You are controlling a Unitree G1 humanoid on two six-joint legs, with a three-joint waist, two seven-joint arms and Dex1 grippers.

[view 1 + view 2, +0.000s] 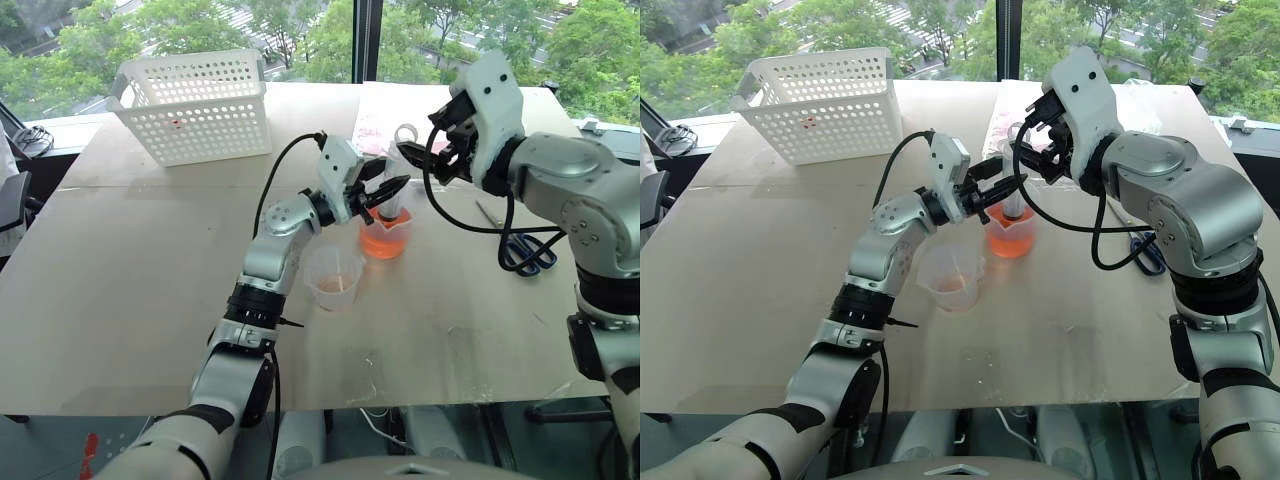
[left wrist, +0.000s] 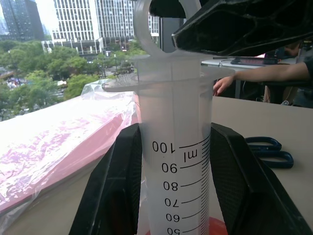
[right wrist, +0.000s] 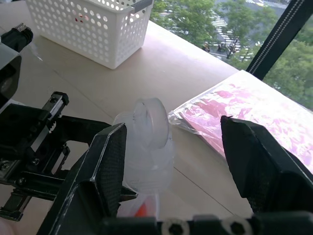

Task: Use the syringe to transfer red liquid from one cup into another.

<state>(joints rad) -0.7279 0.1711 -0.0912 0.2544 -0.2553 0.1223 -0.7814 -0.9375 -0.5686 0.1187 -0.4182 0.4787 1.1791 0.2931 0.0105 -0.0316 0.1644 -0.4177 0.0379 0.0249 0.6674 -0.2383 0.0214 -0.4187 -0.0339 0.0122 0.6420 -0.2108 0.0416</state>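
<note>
The syringe (image 2: 177, 161) stands upright in the taller cup (image 1: 385, 236), which holds red liquid (image 1: 383, 243), and the left gripper (image 1: 385, 192) is clamped around its barrel. The right gripper (image 3: 171, 161) hangs over the plunger end with its fingers spread wide, gripping nothing. The shorter cup (image 1: 334, 277) sits just beside on the table (image 1: 150, 250), with a white basket (image 1: 195, 105) and scissors (image 1: 528, 250) farther off.

We see open worktop (image 1: 130, 260) left; basket (image 1: 195, 105) blocks far left, scissors (image 1: 528, 250) crowd right side.
</note>
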